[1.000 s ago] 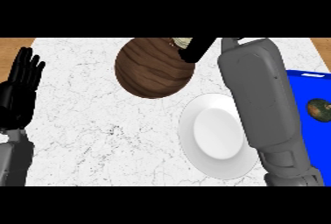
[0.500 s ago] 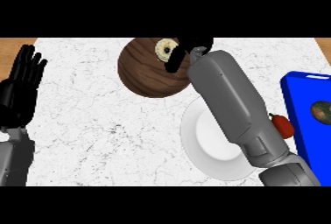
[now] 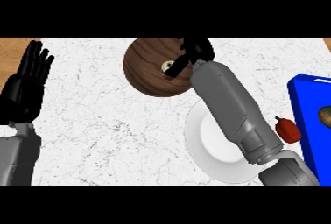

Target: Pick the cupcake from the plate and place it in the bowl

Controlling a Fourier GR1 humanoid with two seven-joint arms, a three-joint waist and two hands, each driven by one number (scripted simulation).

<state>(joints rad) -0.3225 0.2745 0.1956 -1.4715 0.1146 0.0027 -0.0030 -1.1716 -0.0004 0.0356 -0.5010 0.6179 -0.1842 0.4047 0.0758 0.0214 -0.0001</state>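
Head view: right hand [image 3: 194, 49] over bowl [image 3: 150, 74], fingers curled.

White marble-patterned counter [image 3: 110, 131] veined in grey, dark brown wood-grain bowl [image 3: 152, 70], pale cream cupcake [image 3: 167, 66], plain white plate [image 3: 216, 153], bright blue tray [image 3: 309, 118], red pepper [image 3: 287, 130], black hands [image 3: 26, 87] on grey forearms [image 3: 229, 109].

A white marble counter top [image 3: 116, 131] with grey veins meets brown wood [image 3: 13, 46] at the upper left.
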